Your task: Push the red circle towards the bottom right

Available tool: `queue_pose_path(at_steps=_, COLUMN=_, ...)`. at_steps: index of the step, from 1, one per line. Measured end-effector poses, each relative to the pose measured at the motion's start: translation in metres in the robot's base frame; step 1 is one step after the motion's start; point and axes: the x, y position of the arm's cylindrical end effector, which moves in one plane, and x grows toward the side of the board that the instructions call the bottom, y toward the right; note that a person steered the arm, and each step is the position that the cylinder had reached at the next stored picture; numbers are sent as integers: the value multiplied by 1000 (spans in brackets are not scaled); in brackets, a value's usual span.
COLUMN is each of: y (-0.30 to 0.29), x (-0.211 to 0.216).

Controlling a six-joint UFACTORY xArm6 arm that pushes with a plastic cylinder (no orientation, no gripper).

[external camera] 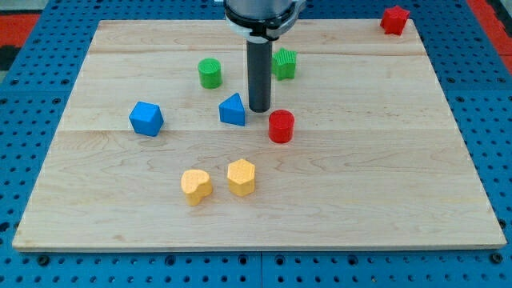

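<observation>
The red circle (281, 126) stands near the middle of the wooden board (384, 176). My tip (259, 110) rests on the board just up and left of the red circle, a small gap apart. The blue triangle (233, 110) lies right beside the tip on its left. The rod rises straight up to the arm at the view's top.
A green circle (210, 73) and a green star-like block (284, 63) lie above the tip. A blue block (146, 118) sits at the left. A yellow heart (196, 186) and a yellow hexagon (241, 177) lie below. A red block (394, 20) sits at the top right corner.
</observation>
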Motion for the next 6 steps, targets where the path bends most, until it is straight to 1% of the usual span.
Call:
queue_pose_path(at_steps=2, y=1, x=15)
queue_pose_path(at_steps=5, y=37, x=31)
queue_pose_path(at_steps=6, y=38, x=40)
